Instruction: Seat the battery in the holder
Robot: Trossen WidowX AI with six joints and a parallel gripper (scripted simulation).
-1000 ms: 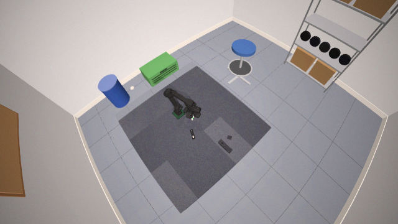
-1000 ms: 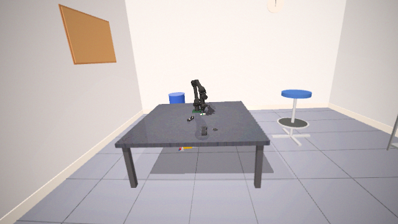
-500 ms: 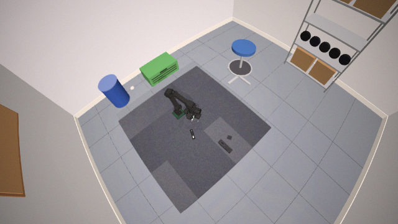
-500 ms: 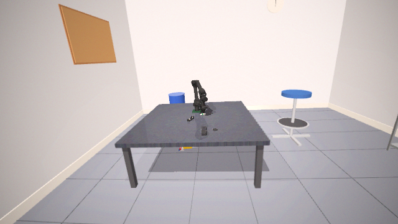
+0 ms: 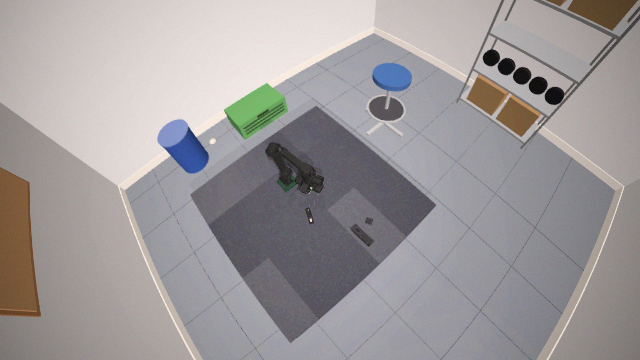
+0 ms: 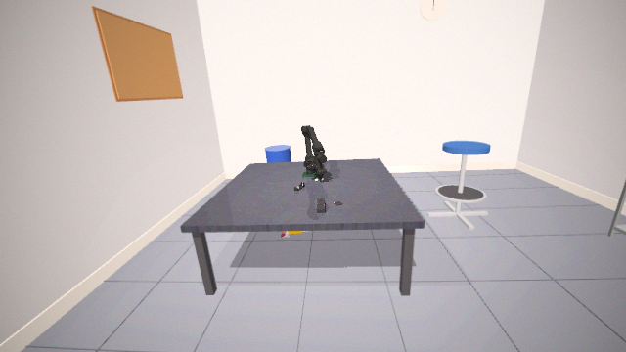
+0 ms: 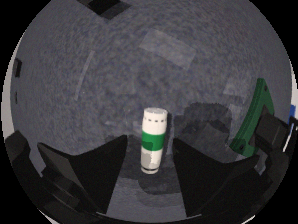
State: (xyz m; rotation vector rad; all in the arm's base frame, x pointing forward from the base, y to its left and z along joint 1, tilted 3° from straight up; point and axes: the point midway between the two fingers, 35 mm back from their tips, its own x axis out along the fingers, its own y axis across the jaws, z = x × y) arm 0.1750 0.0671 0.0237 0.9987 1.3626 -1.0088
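Observation:
A battery (image 7: pixel 152 137) with a white body and a green band lies on the dark table (image 5: pixel 280 250) (image 6: pixel 264 205), lengthwise between my fingers in the wrist view. My gripper (image 7: pixel 150 141) (image 5: pixel 313 189) (image 6: pixel 319 178) is low over the table with one finger on each side of the battery, open, with a gap showing on both sides. A small black holder (image 7: pixel 101 0) (image 5: pixel 309 215) (image 6: pixel 299 186) with a pale end lies farther out on the table, well clear of the gripper.
A longer black block (image 5: pixel 362 234) (image 6: pixel 321 205) and a small dark square (image 5: pixel 369 220) (image 6: pixel 337 202) lie beyond the holder. The arm's green base plate (image 5: pixel 286 186) (image 7: pixel 253 115) is close beside the gripper. A blue stool (image 5: pixel 391 77) stands off the table.

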